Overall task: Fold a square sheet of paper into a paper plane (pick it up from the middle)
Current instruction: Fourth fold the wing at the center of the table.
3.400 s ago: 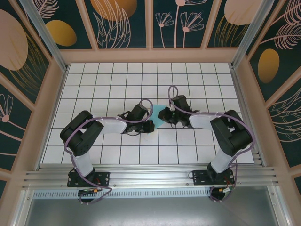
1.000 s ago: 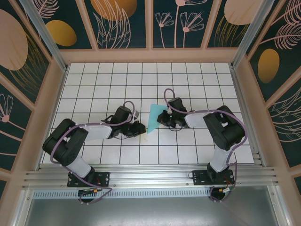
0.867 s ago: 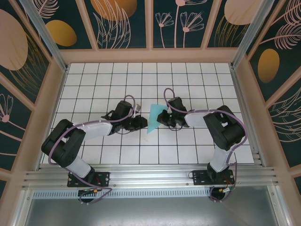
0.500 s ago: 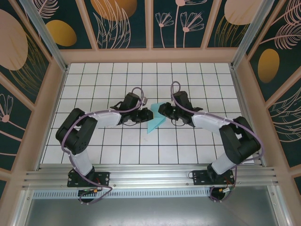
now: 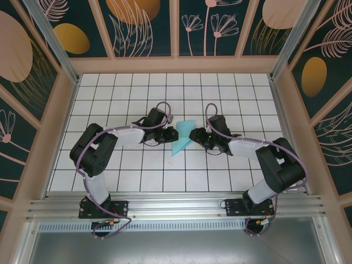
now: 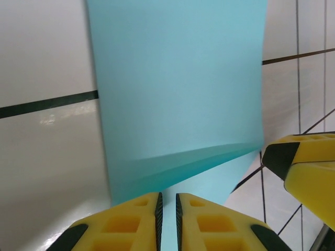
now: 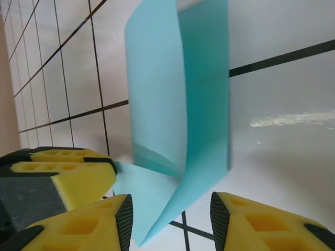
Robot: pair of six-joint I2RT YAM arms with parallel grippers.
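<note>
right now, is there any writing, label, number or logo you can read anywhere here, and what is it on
No readable text, number or logo anywhere.
Paper: plain light blue, unmarked.
Table: black grid lines only.
Walls: leaf and flower drawings, no words.

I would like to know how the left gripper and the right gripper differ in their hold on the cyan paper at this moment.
The left gripper has its jaws almost together, not pinching the cyan paper; the right gripper has its jaws well apart, the paper's edge unclamped in the gap. The left gripper meets the paper from its left side, the right gripper from its right. Both have yellow fingers.
</note>
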